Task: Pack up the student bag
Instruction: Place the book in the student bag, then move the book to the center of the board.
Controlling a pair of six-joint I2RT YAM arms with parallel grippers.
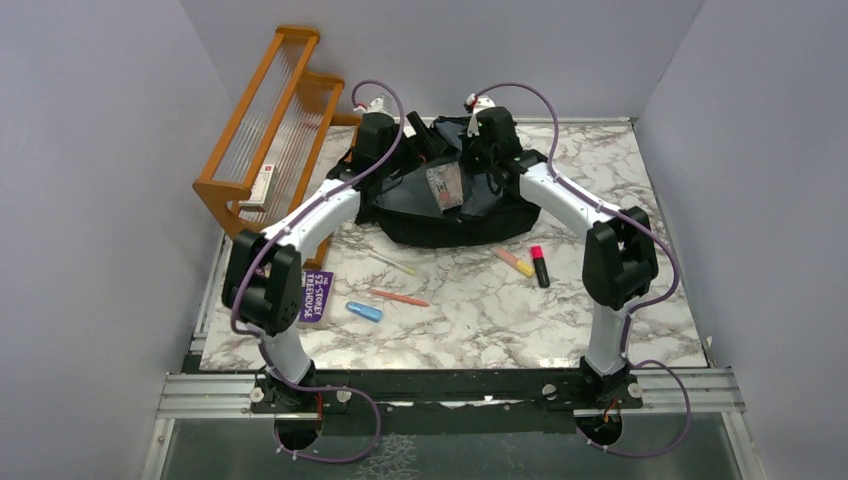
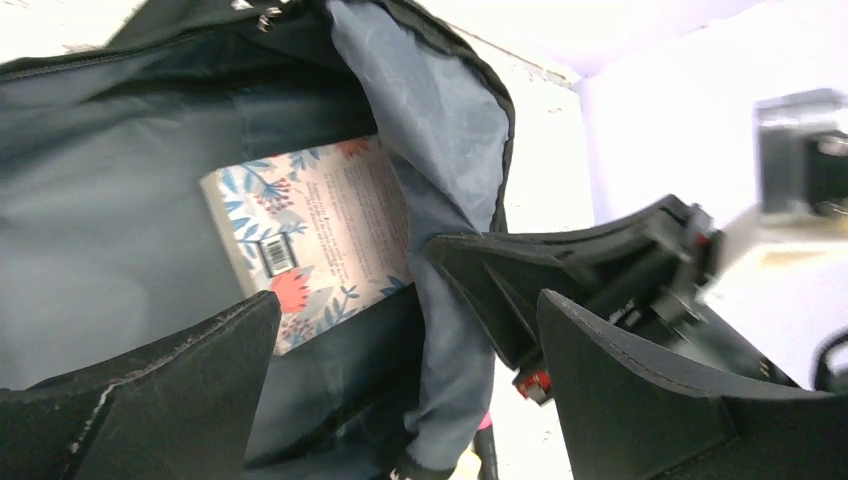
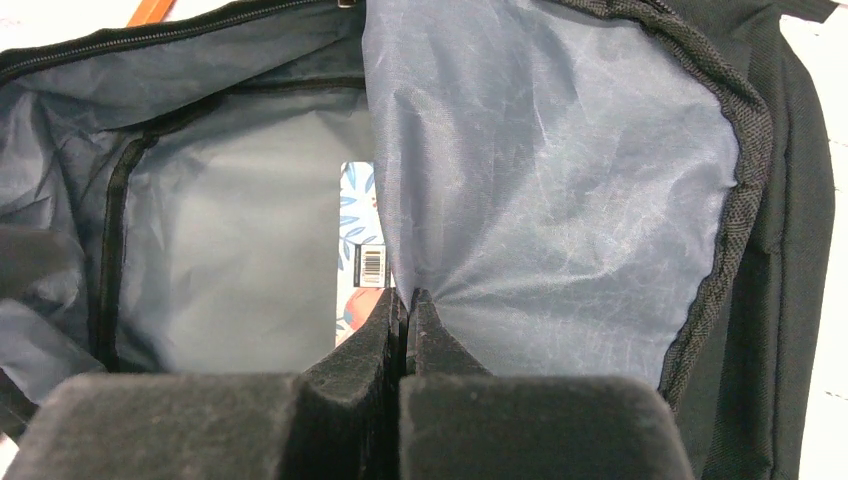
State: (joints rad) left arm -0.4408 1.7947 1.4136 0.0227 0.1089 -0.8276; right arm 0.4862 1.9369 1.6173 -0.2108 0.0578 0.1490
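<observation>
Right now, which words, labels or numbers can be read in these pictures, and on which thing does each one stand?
"52-STOREY TREEHOUSE": on the purple book at the left, its cover partly hidden by the arm.
Too blurred to read: the small print and barcode on the floral book inside the student bag.
Too small to read: the white label on the wooden rack.

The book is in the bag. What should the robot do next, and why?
Probably lift the left pincer out of the student bag: it is open and the flowery book lies inside. The right pincer pinches the grey lining, holding it open, and a pink highlighter waits outside.
</observation>
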